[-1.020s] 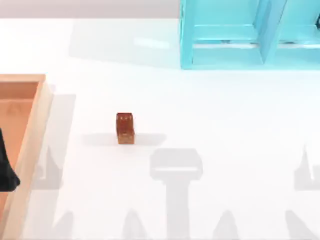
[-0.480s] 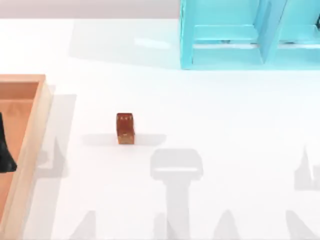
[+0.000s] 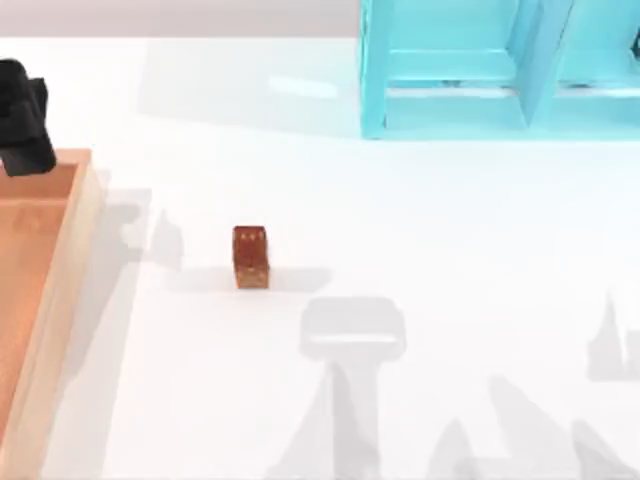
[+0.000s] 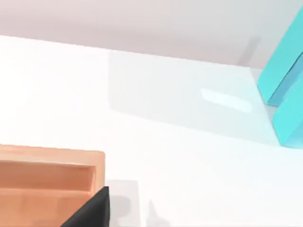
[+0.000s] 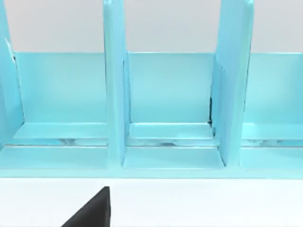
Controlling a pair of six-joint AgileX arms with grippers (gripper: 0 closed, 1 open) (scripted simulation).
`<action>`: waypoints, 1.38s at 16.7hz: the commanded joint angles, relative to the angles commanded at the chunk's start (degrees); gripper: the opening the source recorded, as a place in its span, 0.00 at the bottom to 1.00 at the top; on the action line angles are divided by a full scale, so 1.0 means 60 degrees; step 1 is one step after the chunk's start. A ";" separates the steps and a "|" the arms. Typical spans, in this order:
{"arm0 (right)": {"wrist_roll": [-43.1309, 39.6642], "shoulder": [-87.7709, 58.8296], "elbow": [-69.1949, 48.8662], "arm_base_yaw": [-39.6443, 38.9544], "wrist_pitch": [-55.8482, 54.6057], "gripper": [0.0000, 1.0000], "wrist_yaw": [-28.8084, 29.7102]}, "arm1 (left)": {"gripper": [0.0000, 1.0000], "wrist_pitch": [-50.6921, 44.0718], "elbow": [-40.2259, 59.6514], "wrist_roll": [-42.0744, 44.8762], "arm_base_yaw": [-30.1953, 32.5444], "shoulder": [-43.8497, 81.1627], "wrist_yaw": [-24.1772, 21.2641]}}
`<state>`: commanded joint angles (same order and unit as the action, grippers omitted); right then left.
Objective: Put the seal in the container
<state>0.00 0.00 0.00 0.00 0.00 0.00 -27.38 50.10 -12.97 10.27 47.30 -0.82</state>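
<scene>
The seal, a small reddish-brown block with pale dots on top, stands upright on the white table, left of centre. The container, a shallow tray with a light wooden rim and orange-brown floor, lies along the table's left edge; its far corner also shows in the left wrist view. My left gripper is a dark shape over the container's far rim, well to the left of the seal and farther back, holding nothing that I can see. A dark part of my right gripper faces the cyan shelf.
A cyan shelf unit with upright dividers stands at the back right; its compartments face the right wrist camera. White table stretches between the seal and the container and across the whole front.
My left gripper has moved from low over the container's near part up to its far rim. The arm shadows on the table have shifted. The seal has stayed put.
</scene>
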 joint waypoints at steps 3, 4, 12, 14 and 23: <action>0.0000 0.0000 0.0000 0.0000 0.0000 1.00 0.0000 | 1.00 -0.1571 0.2549 -0.0662 0.0635 0.2618 -0.0012; 0.0000 0.0000 0.0000 0.0000 0.0000 1.00 0.0000 | 1.00 -0.2112 0.3361 -0.0870 0.0855 0.3517 -0.0014; 0.0000 0.0000 0.0000 0.0000 0.0000 1.00 0.0000 | 1.00 -0.6340 0.8498 -0.2129 0.2523 1.0246 0.0040; 0.0000 0.0000 0.0000 0.0000 0.0000 1.00 0.0000 | 1.00 -0.7170 0.9264 -0.2302 0.2829 1.1463 0.0069; 0.0000 0.0000 0.0000 0.0000 0.0000 1.00 0.0000 | 1.00 -0.8162 1.0057 -0.2462 0.3147 1.2795 0.0104</action>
<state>0.00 0.00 0.00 0.00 0.00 0.00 -76.36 110.45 -27.74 29.15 124.07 -0.19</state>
